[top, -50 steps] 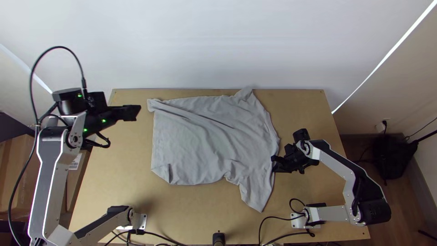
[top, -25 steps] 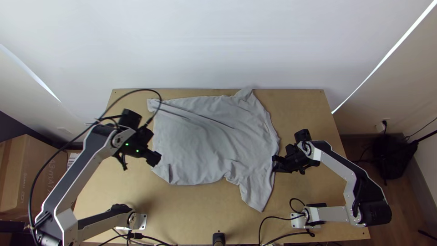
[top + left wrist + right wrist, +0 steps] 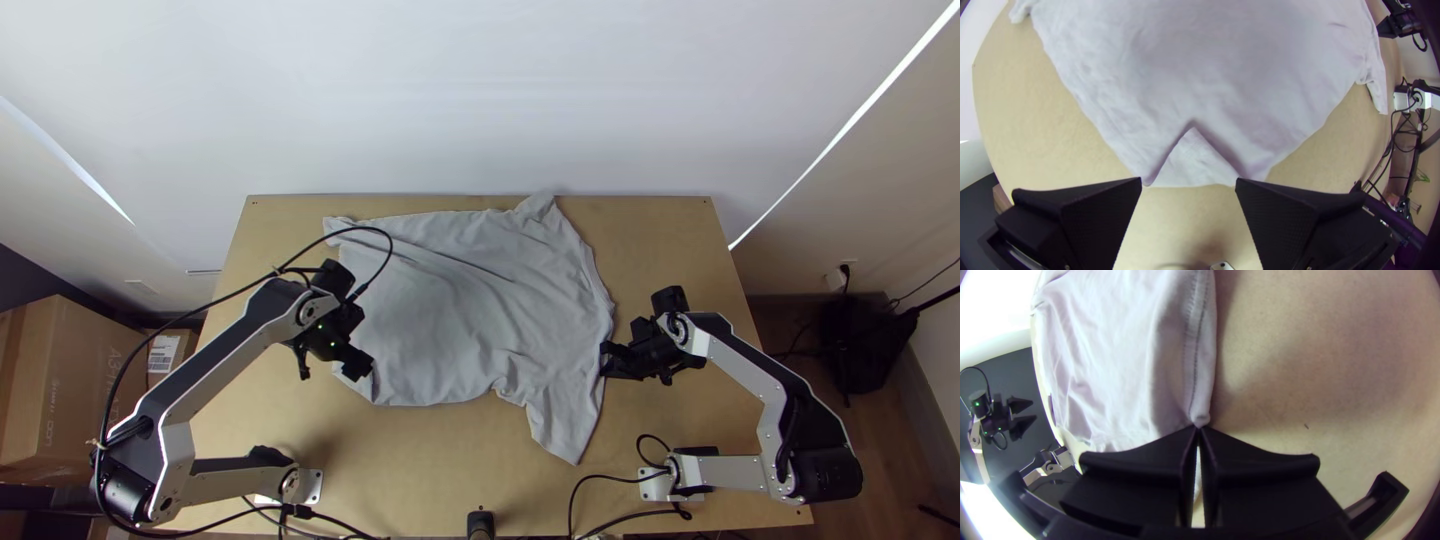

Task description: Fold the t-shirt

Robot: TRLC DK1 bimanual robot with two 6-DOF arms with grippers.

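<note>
The t-shirt is lying spread across the middle of the table, its far edge running near the table's far edge. Creases are slanting from its far left corner toward the right, and a narrow part is pointing toward the near edge on the right. At the near left corner, a small triangular flap is lying turned over on the cloth.

The left gripper is hovering at that corner, its fingers standing wide apart and holding nothing; in its wrist view, the flap is showing between the fingertips of the left gripper. The right gripper is clenching a bit of the t-shirt's stitched right edge between its fingertips, low by the table.

Left of the table, a cardboard box is standing. A black bag is resting on the floor to the right.
</note>
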